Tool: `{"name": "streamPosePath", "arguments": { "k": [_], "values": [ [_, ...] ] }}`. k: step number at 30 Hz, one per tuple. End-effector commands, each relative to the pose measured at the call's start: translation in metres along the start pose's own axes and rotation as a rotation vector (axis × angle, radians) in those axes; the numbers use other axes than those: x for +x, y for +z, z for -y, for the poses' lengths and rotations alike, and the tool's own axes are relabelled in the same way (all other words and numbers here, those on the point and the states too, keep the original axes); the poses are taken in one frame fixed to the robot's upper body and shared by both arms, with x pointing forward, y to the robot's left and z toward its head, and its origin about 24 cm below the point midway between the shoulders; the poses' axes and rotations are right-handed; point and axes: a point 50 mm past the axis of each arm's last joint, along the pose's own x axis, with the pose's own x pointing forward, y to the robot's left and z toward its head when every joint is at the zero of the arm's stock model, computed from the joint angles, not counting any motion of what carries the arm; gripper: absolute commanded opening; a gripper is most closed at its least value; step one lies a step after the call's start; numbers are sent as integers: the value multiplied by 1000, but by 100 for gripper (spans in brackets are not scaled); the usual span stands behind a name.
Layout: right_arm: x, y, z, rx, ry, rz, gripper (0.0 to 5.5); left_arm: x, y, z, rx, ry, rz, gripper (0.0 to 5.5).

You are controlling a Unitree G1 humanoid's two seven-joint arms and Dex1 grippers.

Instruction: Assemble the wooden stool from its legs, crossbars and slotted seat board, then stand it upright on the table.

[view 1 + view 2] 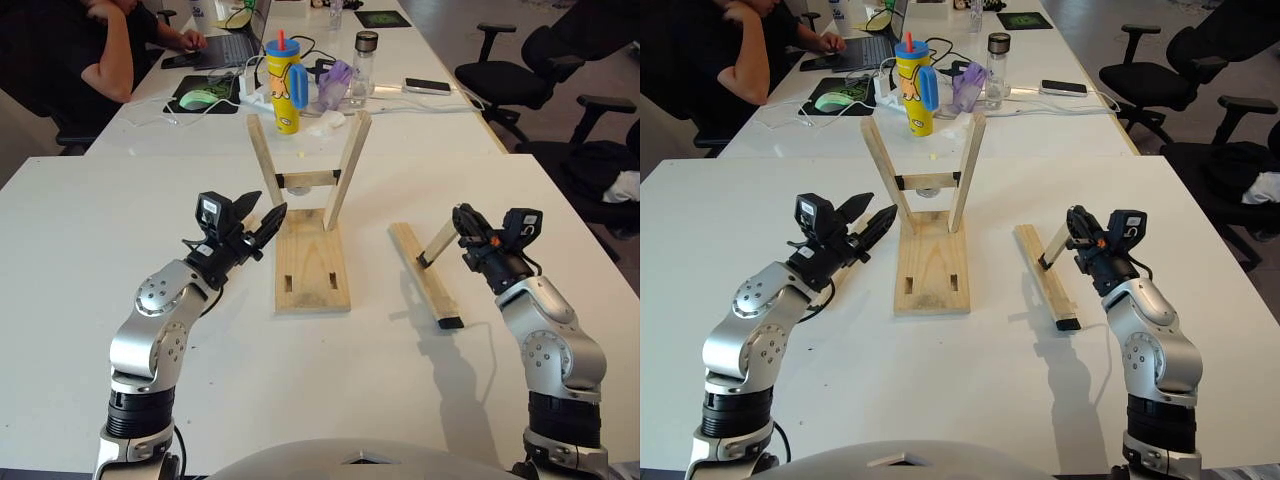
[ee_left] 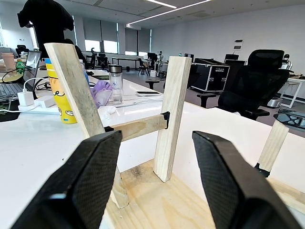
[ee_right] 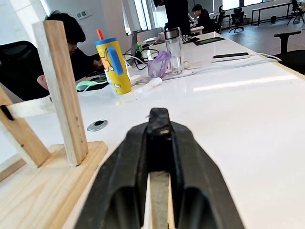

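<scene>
Nearest to us, the left claw (image 1: 268,208) hangs over the worktop (image 1: 90,260) with its fingers spread wide and nothing between them. Across at 3 o'clock, the right claw (image 1: 460,228) is clamped on a short crossbar (image 1: 438,246). That bar rises at a slant from the loose leg (image 1: 428,276), which lies flat with its long axis running 11 to 5 o'clock.

Between the arms lies the seat board (image 1: 312,268), long axis 12 to 6. Its two empty slots (image 1: 288,283) sit at the near end, at about 8 o'clock from the right claw and well apart from it. We reckon that gap is what the next move turns on: the held piece has to travel across and come upright over those slots. The left claw is just beside the board's far left edge, handy to steady it.

The right wrist view confirms the pinch, wood gripped between black fingers (image 3: 128,181). The head views give us the open slots instead.

Farther on, two upright legs (image 1: 348,170) stand in the board's far end, tied by a joining crossbar (image 1: 308,180). A yellow cup (image 1: 284,90) stands beyond at 12 o'clock.
</scene>
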Motion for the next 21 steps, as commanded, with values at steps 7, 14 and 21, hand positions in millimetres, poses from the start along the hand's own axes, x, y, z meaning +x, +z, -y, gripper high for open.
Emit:
{"name": "streamPosePath", "arguments": {
  "k": [7, 14, 21],
  "values": [
    [1, -6, 3, 0, -23, 24, 41, 1, -2, 5, 42, -19, -13, 272],
    [2, -9, -2, 9, -17, 34, 41, 3, -2, 5, 44, -26, -14, 272],
    [0, -16, 0, -37, -34, 1, 41, 2, -2, 4, 45, -23, -15, 272]
  ]
}}
